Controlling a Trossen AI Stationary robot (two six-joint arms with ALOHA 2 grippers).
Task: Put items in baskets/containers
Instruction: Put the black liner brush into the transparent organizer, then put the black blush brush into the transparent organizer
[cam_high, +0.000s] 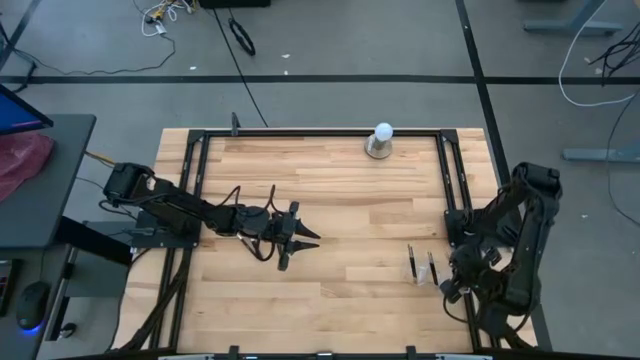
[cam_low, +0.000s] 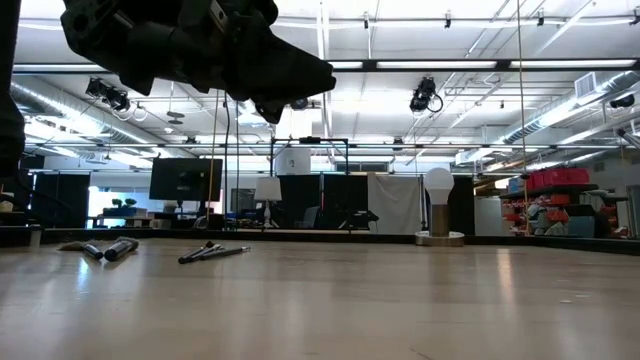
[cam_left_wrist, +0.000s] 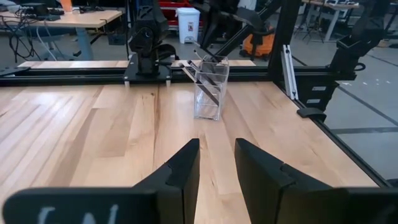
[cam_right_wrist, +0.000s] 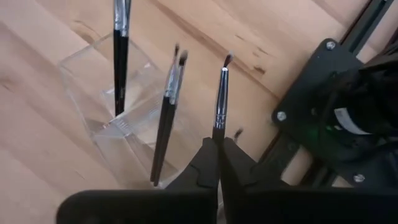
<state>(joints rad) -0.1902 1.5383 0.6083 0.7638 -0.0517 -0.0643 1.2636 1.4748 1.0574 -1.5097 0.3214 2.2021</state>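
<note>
High view: I see the wooden bench (cam_high: 330, 220) framed by black rails. A white ball on a round metal base (cam_high: 381, 141) stands at the far edge, well apart from everything else. My left hand (cam_high: 300, 243) hangs over the bench's middle, nothing between its fingers. My right hand (cam_high: 452, 283) sits at the right rail, just beside the clear organiser (cam_high: 423, 268), which shows only as two dark brush lines there.

Low view: a few brushes (cam_low: 212, 253) lie flat on the bench far off on the left side, dark handles, ends toward me; a dark arm fills the top left. The ball lamp stands at the right.

Left wrist view: left hand's fingers (cam_left_wrist: 185, 167) stand apart, gripping nothing. Straight ahead the organiser (cam_left_wrist: 209, 88) stands upright near the far rail, see-through, with thin dark brushes leaning inside.

Right wrist view: right hand (cam_right_wrist: 219, 155) is pinched together on the dark handle of a thin brush (cam_right_wrist: 221, 99), which points upright with a silver ferrule and small dark tip. It sits beside the organiser (cam_right_wrist: 124, 99); other brushes (cam_right_wrist: 168, 118) stand in its compartments.
</note>
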